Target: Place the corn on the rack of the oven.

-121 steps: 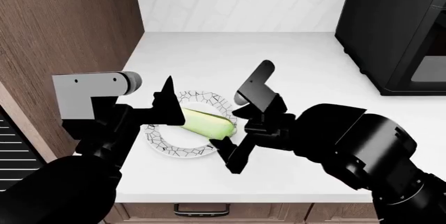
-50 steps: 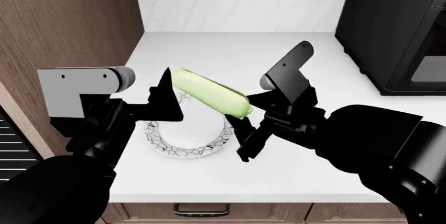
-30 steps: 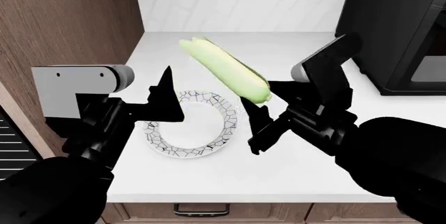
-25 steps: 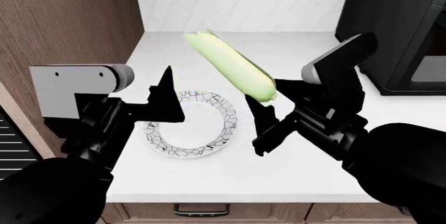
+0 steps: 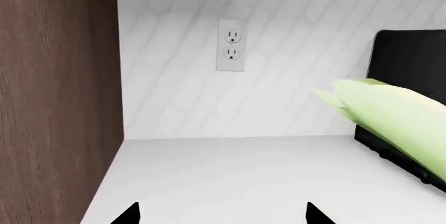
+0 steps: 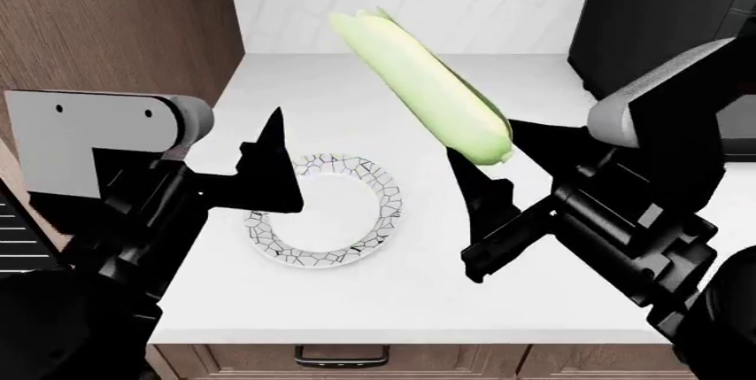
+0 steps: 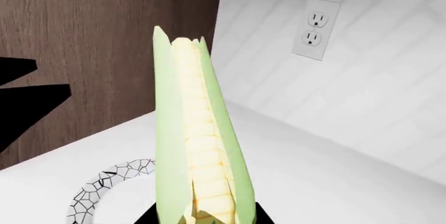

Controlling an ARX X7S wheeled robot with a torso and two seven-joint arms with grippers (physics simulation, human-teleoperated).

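the right gripper (image 6: 502,181) clamps the corn (image 6: 422,84) by its blunt end, holding it above the white counter (image 6: 520,96), leafy tip toward 11 o'clock. the left gripper (image 6: 274,170) hangs spread and empty over the patterned plate (image 6: 375,221).

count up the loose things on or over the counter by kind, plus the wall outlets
corn: 1, held in the right gripper, lifted above the counter
plate: 1, patterned rim, nothing on it
countertop oven: 1, black, at the right edge
wall outlet: 1, double socket on the white wall
total: 4
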